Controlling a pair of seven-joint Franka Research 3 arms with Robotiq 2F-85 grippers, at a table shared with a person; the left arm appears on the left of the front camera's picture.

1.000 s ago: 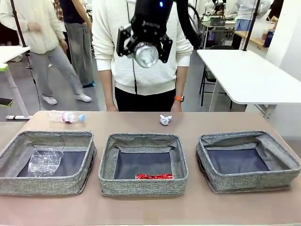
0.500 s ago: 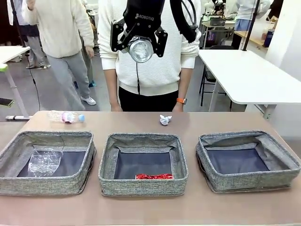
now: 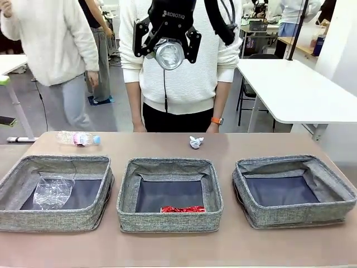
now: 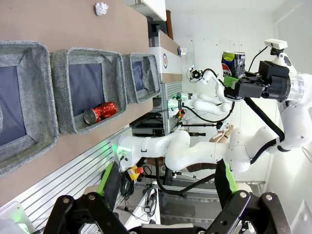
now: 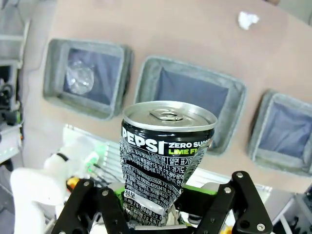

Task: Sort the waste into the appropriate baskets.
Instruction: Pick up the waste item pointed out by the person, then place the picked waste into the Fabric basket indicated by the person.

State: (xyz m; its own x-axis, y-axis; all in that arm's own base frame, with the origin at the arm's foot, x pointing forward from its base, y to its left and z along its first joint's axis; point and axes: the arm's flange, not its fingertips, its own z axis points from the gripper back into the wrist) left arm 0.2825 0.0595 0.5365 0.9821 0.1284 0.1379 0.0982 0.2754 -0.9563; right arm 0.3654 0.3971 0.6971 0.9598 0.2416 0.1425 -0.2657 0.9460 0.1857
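Observation:
High over the table's far side, my right gripper [image 3: 169, 51] is shut on a dark drink can [image 5: 165, 156], held on its side; its silver bottom [image 3: 169, 54] faces the front camera. Three grey baskets stand in a row: left [image 3: 61, 163], middle [image 3: 167, 166], right [image 3: 290, 164]. A crumpled clear bottle [image 3: 53, 191] lies in the left one, a crushed red can [image 3: 183, 209] in the middle one. A blue-capped bottle [image 3: 78, 138] and a white paper wad [image 3: 196, 142] lie on the table behind them. My left gripper [image 4: 165, 195] is open and holds nothing.
A person in a white sweater [image 3: 184, 84] stands at the table's far edge, behind the raised can. Another person [image 3: 50, 44] walks at the back left. A white table [image 3: 295, 89] stands at the right.
My right gripper has drifted a little left and upward with the can. The person at the back left has shifted a little.

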